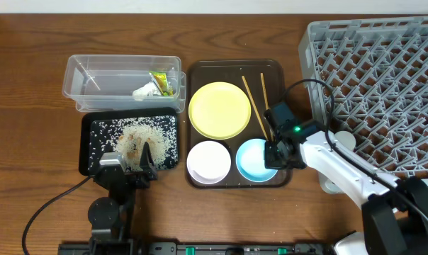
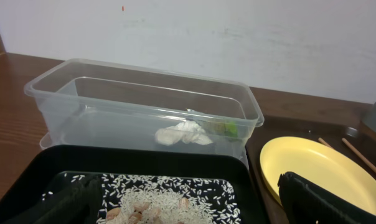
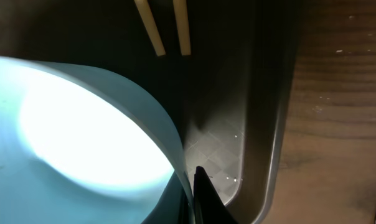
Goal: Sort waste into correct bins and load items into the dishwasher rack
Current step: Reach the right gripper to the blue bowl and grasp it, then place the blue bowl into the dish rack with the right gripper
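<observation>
Light-blue bowl (image 3: 82,124), rim against finger (image 3: 203,199) of right gripper (image 1: 273,154)

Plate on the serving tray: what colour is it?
Pale yellow, plain; the plate shows best in the overhead view.

White-shelled right arm (image 1: 341,166), black joints (image 1: 402,205), 1 green LED (image 1: 297,129), black left arm (image 1: 117,185), looping black cables (image 1: 58,195)

Tub (image 1: 93,78) top left, wrapper (image 1: 160,83) and scrap (image 1: 146,91) at its right end. Black tray (image 1: 90,145) just below, rice (image 1: 139,138) heaped mid-tray. Left gripper (image 1: 132,166) over its near edge, fingers spread. Brown tray (image 1: 200,71) centre: plate (image 1: 220,110) at back, white bowl (image 1: 208,161) and blue bowl (image 1: 253,161) in front, chopsticks (image 1: 254,106) right of plate. Right gripper (image 1: 274,154) at blue bowl's right rim, grip unclear. Rack (image 1: 384,85) far right.
</observation>
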You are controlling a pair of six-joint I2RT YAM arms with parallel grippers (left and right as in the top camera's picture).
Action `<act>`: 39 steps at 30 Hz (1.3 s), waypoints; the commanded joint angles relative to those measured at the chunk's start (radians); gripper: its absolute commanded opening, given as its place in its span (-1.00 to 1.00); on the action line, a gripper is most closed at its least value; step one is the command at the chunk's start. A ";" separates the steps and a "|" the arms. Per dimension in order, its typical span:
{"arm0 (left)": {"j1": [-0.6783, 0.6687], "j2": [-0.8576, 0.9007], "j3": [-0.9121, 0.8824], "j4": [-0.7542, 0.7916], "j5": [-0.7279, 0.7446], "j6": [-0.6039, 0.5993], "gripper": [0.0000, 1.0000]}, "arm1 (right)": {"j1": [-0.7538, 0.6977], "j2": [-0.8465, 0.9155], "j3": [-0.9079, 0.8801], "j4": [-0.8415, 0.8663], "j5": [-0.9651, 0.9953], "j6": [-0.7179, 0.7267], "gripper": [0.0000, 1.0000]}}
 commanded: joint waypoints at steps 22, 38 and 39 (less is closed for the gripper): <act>0.005 -0.005 -0.028 -0.013 0.010 0.013 0.86 | -0.280 -0.334 0.251 0.105 1.063 -0.068 -0.97; 0.005 -0.005 -0.028 -0.013 0.010 0.013 0.87 | -0.302 0.023 0.251 0.470 1.172 -0.399 -0.97; 0.005 -0.005 -0.028 -0.013 0.010 0.013 0.86 | -0.304 0.040 0.251 0.493 1.189 -0.422 -0.97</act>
